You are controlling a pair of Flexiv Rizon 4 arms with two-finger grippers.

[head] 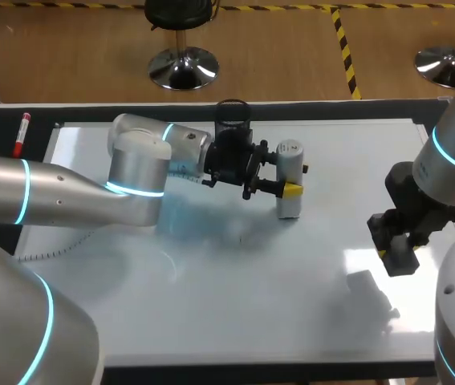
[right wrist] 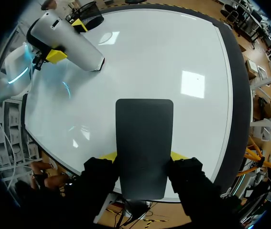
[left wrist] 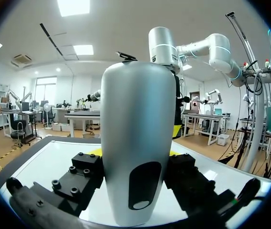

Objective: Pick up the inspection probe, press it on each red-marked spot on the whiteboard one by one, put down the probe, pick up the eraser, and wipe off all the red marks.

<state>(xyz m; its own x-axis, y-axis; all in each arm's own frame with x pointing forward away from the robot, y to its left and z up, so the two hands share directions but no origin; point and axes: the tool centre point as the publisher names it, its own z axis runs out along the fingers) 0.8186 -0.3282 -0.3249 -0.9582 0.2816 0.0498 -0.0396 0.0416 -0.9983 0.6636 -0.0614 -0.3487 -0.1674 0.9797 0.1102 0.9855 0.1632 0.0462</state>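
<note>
Probe point(head: 290, 178): upright, tip at whiteboard point(head: 291, 305) middle, left jaws clamped on it | eraser point(right wrist: 144, 145): held in right jaws, right side | red marks: none I can see | I'd keep probe vertical, press gently.

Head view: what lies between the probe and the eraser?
Only bare whiteboard lies between the probe and the eraser; the head and right wrist views both show it.

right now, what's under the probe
The probe, in the left pincer, stands over bare whiteboard; no red mark shows around it. The spot beneath its tip is covered.
</note>
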